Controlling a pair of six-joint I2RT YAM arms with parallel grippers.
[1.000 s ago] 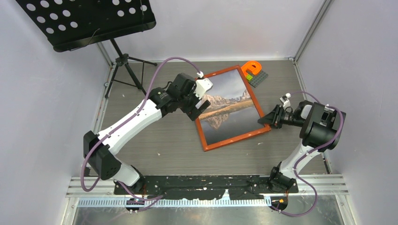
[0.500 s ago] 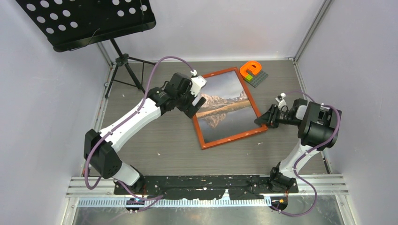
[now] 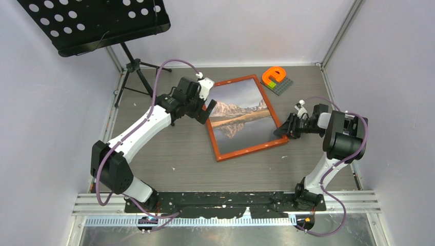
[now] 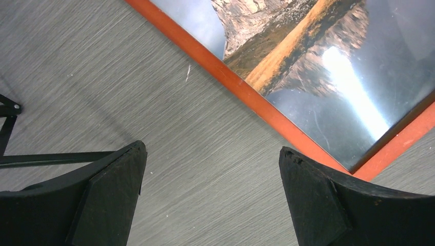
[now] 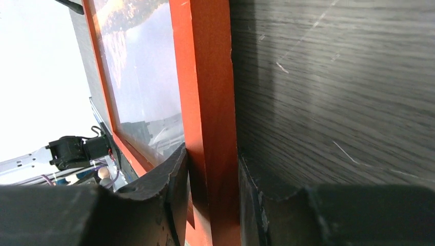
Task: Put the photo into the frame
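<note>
1. Fingers of the right pincer (image 3: pixel 281 131) stand on both sides of the orange border of the frame (image 3: pixel 251 149), close to its near-right corner. In the right wrist view they press against the wood, so this pincer is grasping the frame.
2. The left pincer (image 3: pixel 202 110) is fully released and carries nothing. It hangs just beside the left border of the frame, over bare table (image 3: pixel 169 154).
3. The photo (image 3: pixel 241 115) lies face up inside the border, with mountain and lake visible. The frame lies flat on the table, turned a little against the table edges.
4. As I judge it, the insertion is mostly done, and the step in hand is to settle or place the frame with the photo in it. Whether the print sits properly along every edge, I cannot tell.
5. The next move calls for a gentle letting go on the right side, without dragging the border. The left pincer could come over the print if a corner needs pressing.
6. An orange block (image 3: pixel 274 75) lies near the far-right corner of the frame. The legs of a music stand (image 3: pixel 134 69) are behind the left arm. The most open room is toward the near side.
</note>
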